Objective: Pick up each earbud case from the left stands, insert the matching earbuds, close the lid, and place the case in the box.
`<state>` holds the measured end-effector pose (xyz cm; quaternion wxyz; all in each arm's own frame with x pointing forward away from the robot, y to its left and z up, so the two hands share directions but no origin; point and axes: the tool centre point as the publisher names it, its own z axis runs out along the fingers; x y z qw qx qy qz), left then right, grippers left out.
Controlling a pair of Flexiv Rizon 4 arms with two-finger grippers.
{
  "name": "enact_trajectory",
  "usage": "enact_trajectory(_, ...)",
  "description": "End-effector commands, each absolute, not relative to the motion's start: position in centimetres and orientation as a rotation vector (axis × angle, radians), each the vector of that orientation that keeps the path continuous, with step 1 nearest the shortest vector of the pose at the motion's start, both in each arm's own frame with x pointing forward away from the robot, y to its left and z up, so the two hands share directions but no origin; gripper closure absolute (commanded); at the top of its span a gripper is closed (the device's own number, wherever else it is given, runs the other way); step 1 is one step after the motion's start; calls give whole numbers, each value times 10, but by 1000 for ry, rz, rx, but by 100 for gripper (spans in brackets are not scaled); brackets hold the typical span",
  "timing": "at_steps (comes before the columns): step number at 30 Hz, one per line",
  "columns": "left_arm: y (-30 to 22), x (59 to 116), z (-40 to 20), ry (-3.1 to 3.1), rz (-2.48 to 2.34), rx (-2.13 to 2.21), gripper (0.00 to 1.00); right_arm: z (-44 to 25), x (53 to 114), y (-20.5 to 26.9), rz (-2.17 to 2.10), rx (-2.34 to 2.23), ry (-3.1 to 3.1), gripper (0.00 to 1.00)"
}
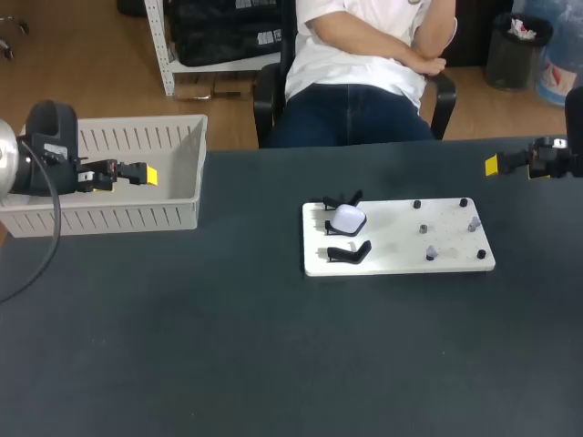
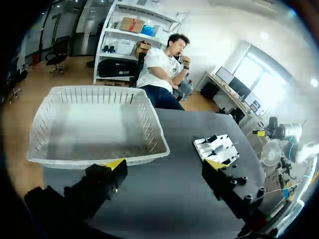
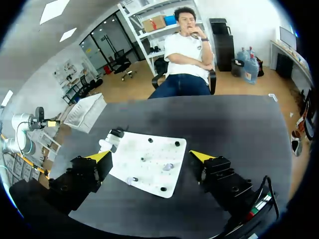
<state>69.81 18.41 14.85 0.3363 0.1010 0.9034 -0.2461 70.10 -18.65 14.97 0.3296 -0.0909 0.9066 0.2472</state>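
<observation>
A white earbud case (image 1: 347, 218) sits shut on the middle of three black stands at the left end of a white board (image 1: 398, 259). The stands (image 1: 350, 252) on either side of it are bare. Small grey earbuds (image 1: 432, 253) lie among black pegs on the board's right half. My left gripper (image 1: 146, 173) hangs open over the white slatted box (image 1: 137, 218) at the far left. My right gripper (image 1: 493, 165) hangs open near the table's back right, away from the board. In the right wrist view the board (image 3: 164, 149) and case (image 3: 107, 144) lie ahead of the open gripper (image 3: 149, 156). The left wrist view shows the box (image 2: 99, 158) ahead of its open gripper (image 2: 165, 164).
The box looks empty inside. Dark tabletop (image 1: 228, 346) stretches in front of the board and between box and board. The box stands at the table's back left edge.
</observation>
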Motion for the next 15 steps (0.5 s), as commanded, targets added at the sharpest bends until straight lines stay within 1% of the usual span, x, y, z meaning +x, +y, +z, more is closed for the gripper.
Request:
enact_trajectory(1, 177, 698, 157, 2188, -739, 538, 0, 150, 701, -186, 646, -237, 2372, 0)
enact_trajectory(5, 170, 700, 159, 1928, -770, 831, 0, 150, 701, -186, 646, -237, 2372, 0)
enact_trajectory(15, 155, 699, 169, 1627, -824, 1230, 0, 150, 701, -186, 646, -237, 2372, 0)
